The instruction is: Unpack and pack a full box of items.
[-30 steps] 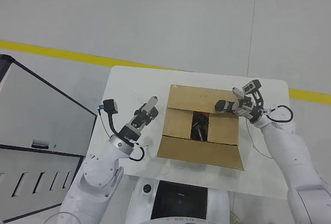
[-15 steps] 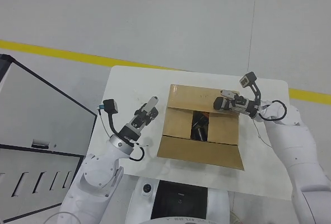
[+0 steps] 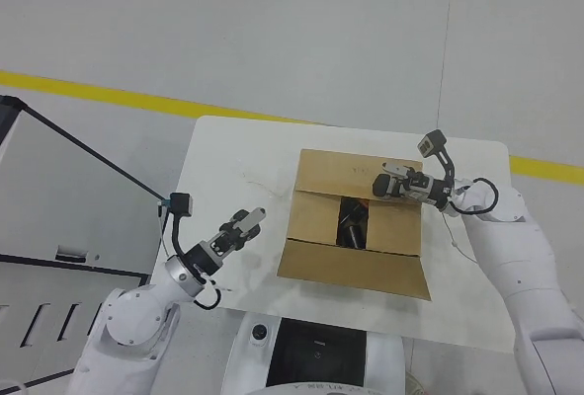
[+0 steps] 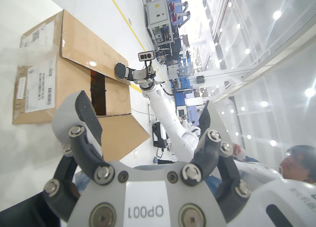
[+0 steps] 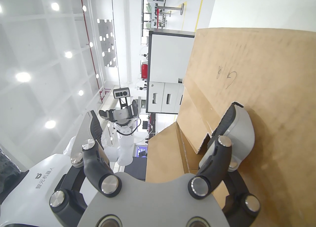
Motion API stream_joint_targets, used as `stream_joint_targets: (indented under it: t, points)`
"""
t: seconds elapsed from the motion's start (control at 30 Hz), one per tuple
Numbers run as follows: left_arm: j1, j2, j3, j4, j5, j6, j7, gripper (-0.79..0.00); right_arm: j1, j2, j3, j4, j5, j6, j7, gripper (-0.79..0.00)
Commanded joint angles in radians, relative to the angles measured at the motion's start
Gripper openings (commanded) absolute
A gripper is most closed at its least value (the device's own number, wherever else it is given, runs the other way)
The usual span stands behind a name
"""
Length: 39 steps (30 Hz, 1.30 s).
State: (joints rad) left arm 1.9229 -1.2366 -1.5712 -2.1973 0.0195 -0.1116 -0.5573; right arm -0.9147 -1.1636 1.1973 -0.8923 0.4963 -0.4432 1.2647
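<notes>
**Right pincer (image 3: 378,186) meets flap on half-shut box**

Fingers apart, it rests one finger (image 5: 237,124) on the far flap (image 3: 341,168) of the box (image 3: 316,262), mid-bench (image 3: 232,158). Left pincer (image 3: 250,215), also apart, hangs beside the box, clear of it. The cardboard looks light and stiff but creasable, and a flap's free edge seems the best hold. Side flaps narrow the slot over dark items (image 3: 351,222). A cabinet (image 3: 54,197) stands beside the bench.
</notes>
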Motion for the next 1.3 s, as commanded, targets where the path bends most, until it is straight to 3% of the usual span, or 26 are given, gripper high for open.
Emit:
stream_joint_targets:
  t: [0.0, 0.27, 0.37, 0.57, 0.7, 0.8, 0.97, 1.1, 1.27]
  points:
    - [0.0, 0.0, 0.003, 0.0, -0.002, 0.001, 0.003, 0.0, 0.0, 0.0, 0.0, 0.0, -0.001, 0.0, 0.0, 0.0]
    - [-0.003, 0.0, 0.015, -0.002, -0.01, -0.003, -0.016, 0.0, 0.0, 0.0, 0.0, 0.0, -0.001, 0.0, 0.0, 0.0]
    - [0.002, 0.007, -0.004, 0.029, -0.022, -0.037, -0.085, 0.0, 0.0, 0.0, 0.0, 0.0, -0.001, 0.0, 0.0, 0.0]
    - [0.056, 0.029, -0.13, 0.066, -0.094, -0.095, -0.275, 0.0, 0.0, 0.0, 0.0, 0.0, -0.001, 0.0, 0.0, 0.0]
    - [0.08, 0.039, -0.155, 0.096, -0.117, -0.117, -0.368, 0.0, 0.0, 0.0, 0.0, 0.0, -0.001, 0.0, 0.0, 0.0]
    - [0.096, 0.043, -0.125, 0.091, -0.085, -0.143, -0.417, 0.0, 0.0, 0.0, 0.0, 0.0, -0.001, 0.0, 0.0, 0.0]
    - [0.105, 0.044, -0.011, 0.09, -0.038, -0.153, -0.42, 0.0, 0.0, 0.0, 0.0, 0.0, -0.001, 0.0, 0.0, 0.0]
    - [0.083, 0.044, 0.074, 0.086, 0.055, -0.161, -0.39, 0.0, 0.0, 0.0, 0.0, 0.0, -0.001, 0.0, 0.0, 0.0]
    - [0.021, 0.041, 0.127, 0.073, 0.029, -0.13, -0.31, 0.0, 0.0, 0.0, 0.0, 0.0, -0.001, 0.0, 0.0, 0.0]
